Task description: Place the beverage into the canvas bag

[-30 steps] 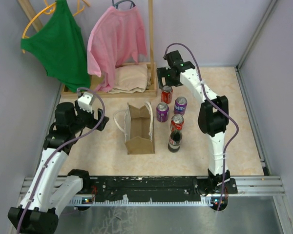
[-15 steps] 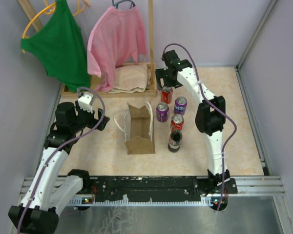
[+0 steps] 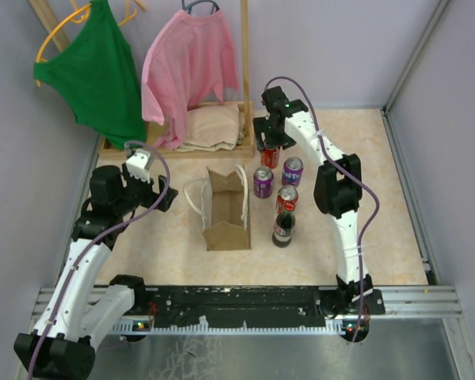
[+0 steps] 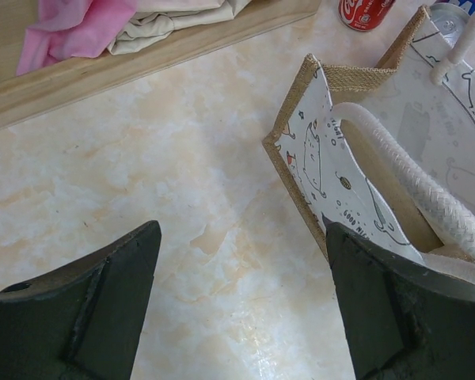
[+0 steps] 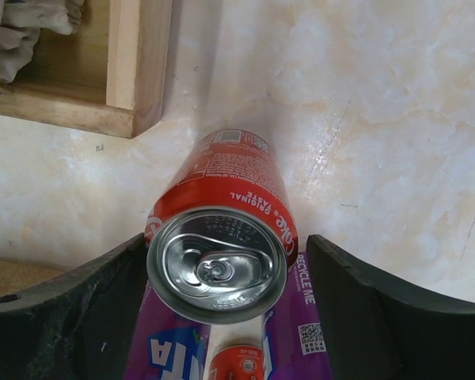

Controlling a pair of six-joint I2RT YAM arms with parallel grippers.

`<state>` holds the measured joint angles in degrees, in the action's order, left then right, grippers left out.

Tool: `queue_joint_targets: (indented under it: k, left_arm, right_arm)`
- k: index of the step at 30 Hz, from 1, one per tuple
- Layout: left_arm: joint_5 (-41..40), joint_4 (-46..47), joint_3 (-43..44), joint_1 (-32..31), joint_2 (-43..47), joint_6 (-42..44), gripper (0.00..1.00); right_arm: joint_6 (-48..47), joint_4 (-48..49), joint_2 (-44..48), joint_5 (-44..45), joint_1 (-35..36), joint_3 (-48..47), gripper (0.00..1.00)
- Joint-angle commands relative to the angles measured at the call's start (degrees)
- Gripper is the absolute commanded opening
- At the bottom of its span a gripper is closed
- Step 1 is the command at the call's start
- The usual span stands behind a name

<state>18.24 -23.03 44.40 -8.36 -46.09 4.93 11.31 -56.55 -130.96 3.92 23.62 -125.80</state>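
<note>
The canvas bag (image 3: pixel 226 207) stands open at mid table, tan with white loop handles; in the left wrist view its printed white side (image 4: pixel 356 198) is at the right. A red cola can (image 3: pixel 270 155) stands upright behind two purple cans (image 3: pixel 263 182). My right gripper (image 3: pixel 269 142) is open, lowered over the red can (image 5: pixel 222 237), which sits between its fingers; the left finger is close to or touching the can, and a gap shows on the right. My left gripper (image 3: pixel 163 198) is open and empty over bare table, left of the bag.
A second purple can (image 3: pixel 292 171), another red can (image 3: pixel 286 199) and a dark cola bottle (image 3: pixel 283 228) stand right of the bag. A wooden rack base (image 3: pixel 178 146) with folded beige cloth (image 3: pixel 214 125) lies behind; green and pink shirts hang above.
My right gripper has moved forward and down from behind the cans until it straddles the red cola can. The left arm has not moved.
</note>
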Motion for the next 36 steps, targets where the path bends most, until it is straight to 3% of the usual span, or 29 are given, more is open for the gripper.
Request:
queue_joint_targets:
  k: [1,4,8,16,26,36]
  left_arm:
    - [1.0,1.75,-0.52,0.52,-0.21,-0.37,0.9]
    - [1.2,1.84,-0.54,0.53,-0.47,-0.42,0.9]
    - [1.32,2.1,-0.54,0.49,-0.95,-0.38,0.9]
    - [1.61,2.46,-0.23,0.54,-1.64,-0.69,0.9]
    - [1.76,2.89,0.04,0.52,-2.79,-1.32,0.9]
    - [1.93,3.4,0.06,0.59,-3.23,-1.41,0.9]
  right_arm:
    - [0.2,1.0,0.23,0.82,0.49,-2.67,0.78]
    - [0.21,0.54,-0.34,0.52,0.48,-3.06,0.76]
    - [0.2,0.39,-0.67,-0.22,0.47,-3.1,0.58]
    - [0.68,-0.76,-0.32,-0.71,0.47,-5.14,0.02]
    - [3.09,-3.72,3.17,0.07,0.3,-17.88,0.0]
    - [7.93,5.38,15.4,-9.51,0.33,-14.4,0.0]
